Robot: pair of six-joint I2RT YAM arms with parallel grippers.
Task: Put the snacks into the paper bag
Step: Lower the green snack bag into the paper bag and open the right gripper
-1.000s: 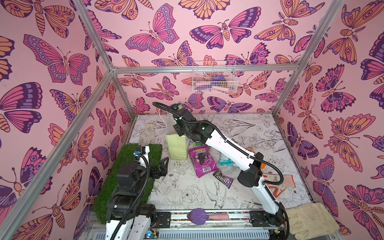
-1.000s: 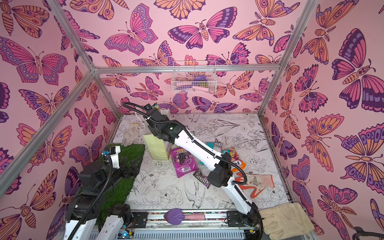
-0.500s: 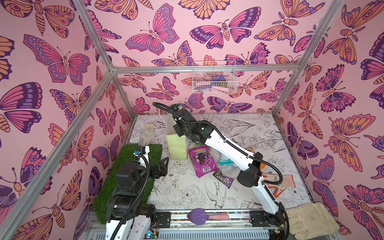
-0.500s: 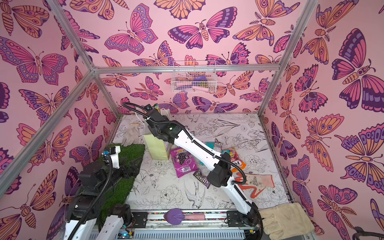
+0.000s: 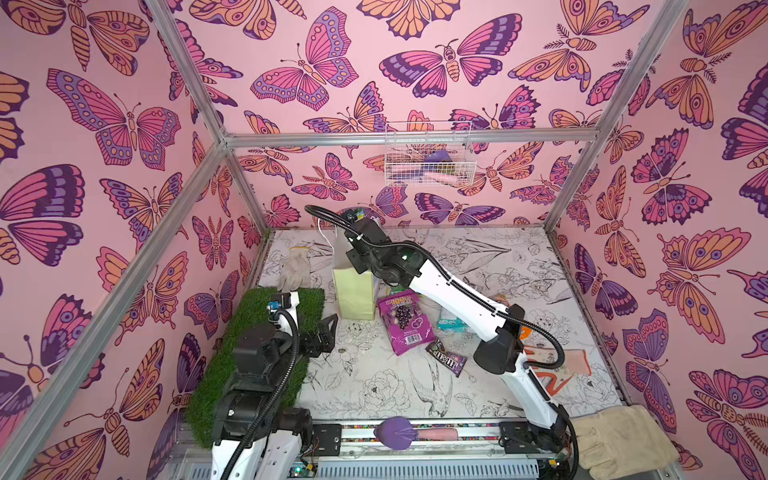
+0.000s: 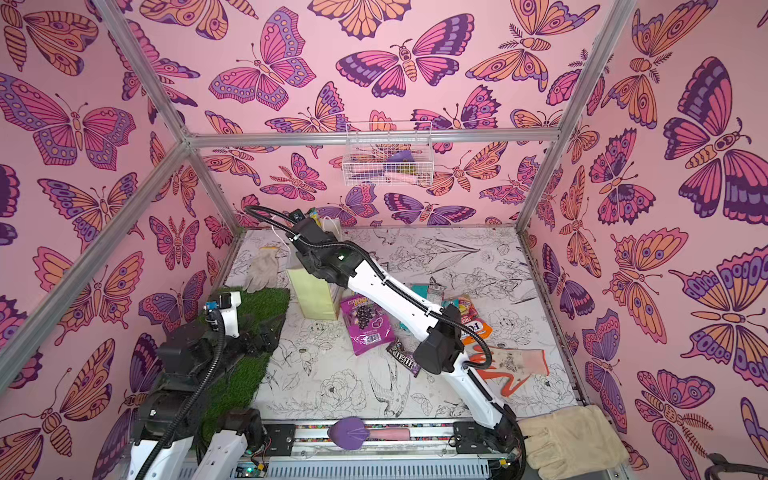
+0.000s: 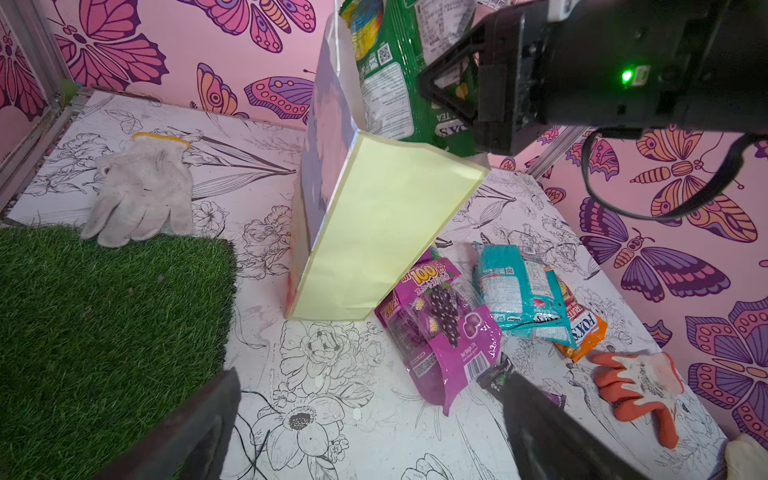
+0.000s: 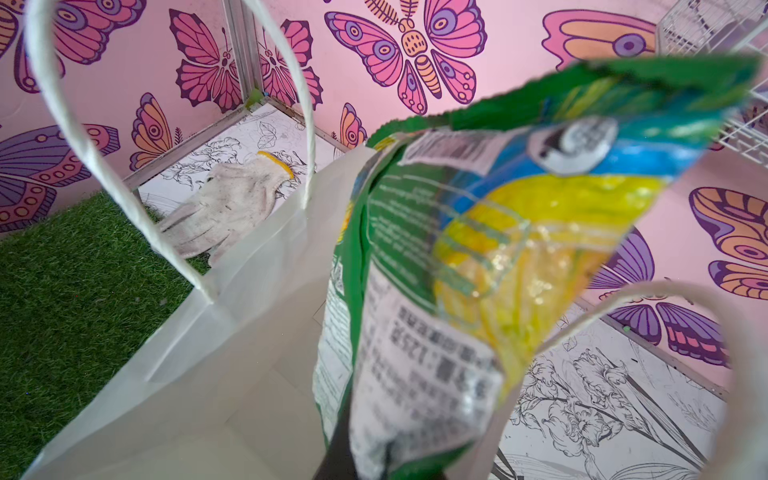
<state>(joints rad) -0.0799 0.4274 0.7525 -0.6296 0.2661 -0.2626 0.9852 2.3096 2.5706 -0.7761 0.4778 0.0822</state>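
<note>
The paper bag (image 5: pixel 353 293) (image 6: pixel 312 297) (image 7: pixel 386 232) stands upright at the back left of the table, and its white inside (image 8: pixel 232 374) is visible from above. My right gripper (image 7: pixel 442 89) (image 8: pixel 370 465) hangs over the bag's mouth, shut on a green snack packet (image 7: pixel 390 83) (image 8: pixel 498 249) whose lower part dips into the opening. Beside the bag lie the purple grape pouch (image 5: pixel 405 322) (image 7: pixel 449 332), teal packets (image 5: pixel 451 323) (image 7: pixel 519 286), the orange Fox's bag (image 6: pixel 473 320) (image 7: pixel 582 332) and the M&M's packet (image 5: pixel 446 359) (image 6: pixel 403 357). My left gripper (image 5: pixel 328 328) (image 7: pixel 370 407) stays low and open, holding nothing.
A green grass mat (image 5: pixel 266 353) lies under the left arm, with a grey-white glove (image 5: pixel 295 270) behind it. An orange-and-grey glove (image 6: pixel 511 361) lies at the right and a cream glove (image 5: pixel 623 440) at the front right corner. A white wire basket (image 5: pixel 428 162) hangs on the back wall.
The right arm has barely shifted above the bag, still holding the green packet. The left arm has not moved.
</note>
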